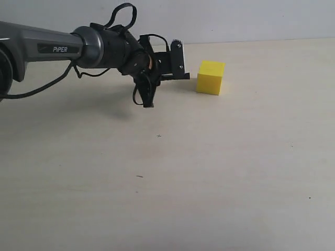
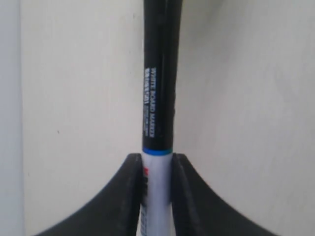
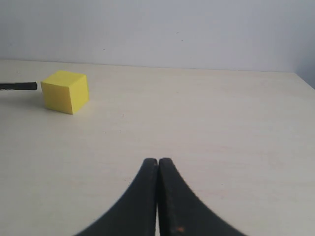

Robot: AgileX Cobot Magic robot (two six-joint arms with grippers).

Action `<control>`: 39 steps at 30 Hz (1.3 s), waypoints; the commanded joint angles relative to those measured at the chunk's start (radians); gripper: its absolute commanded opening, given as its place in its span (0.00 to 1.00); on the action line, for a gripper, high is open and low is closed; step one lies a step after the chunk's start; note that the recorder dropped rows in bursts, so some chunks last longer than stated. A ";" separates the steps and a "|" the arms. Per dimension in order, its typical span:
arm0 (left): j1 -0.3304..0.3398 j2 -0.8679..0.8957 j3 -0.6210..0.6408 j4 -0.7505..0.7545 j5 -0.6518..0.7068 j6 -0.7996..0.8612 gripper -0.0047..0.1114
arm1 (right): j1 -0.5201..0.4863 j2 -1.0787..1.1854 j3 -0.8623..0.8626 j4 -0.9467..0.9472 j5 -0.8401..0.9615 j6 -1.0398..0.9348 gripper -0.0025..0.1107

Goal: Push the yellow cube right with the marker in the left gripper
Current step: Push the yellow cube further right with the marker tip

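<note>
Under the yellow cube (image 1: 210,77), a broad pale cream table (image 1: 209,183): matte, faintly grained, dotted with a few dark specks. Behind the cube, a plain grey-white wall (image 1: 235,18), meeting the table's far edge in a straight line.

Reaching in from the left of the cube in the exterior view, a grey-and-black arm (image 1: 47,44) marked "PiPER", with loops of black cable at the wrist. At its end, the left gripper (image 2: 157,164), clamped on the marker (image 2: 160,73): black fingers (image 2: 133,182) pressed against both sides of the white barrel, just behind a thin blue ring.

Well apart from the cube, high over the table, the right gripper (image 3: 157,164), pressed tight together with nothing between the fingers.

Cube itself: small, bright yellow, sharp-edged, flat on the table near the wall side, with a short shadow at its base.

Smallest, the marker: long axis roughly level with the tabletop, black cap leading, white barrel back in the grip. Pointed right in the exterior view, straight at the cube's left face. Cap end just beside that face at about mid-height, raised off the table; touching or a hair apart, impossible to tell.
</note>
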 commanded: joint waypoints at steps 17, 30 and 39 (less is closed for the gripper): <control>-0.058 0.027 -0.073 0.012 -0.025 -0.006 0.04 | -0.006 -0.006 0.005 -0.001 -0.009 0.005 0.02; -0.023 0.031 -0.073 0.014 0.041 -0.030 0.04 | -0.006 -0.006 0.005 -0.001 -0.009 0.005 0.02; -0.093 0.054 -0.107 0.010 -0.065 0.005 0.04 | -0.006 -0.006 0.005 -0.001 -0.009 0.005 0.02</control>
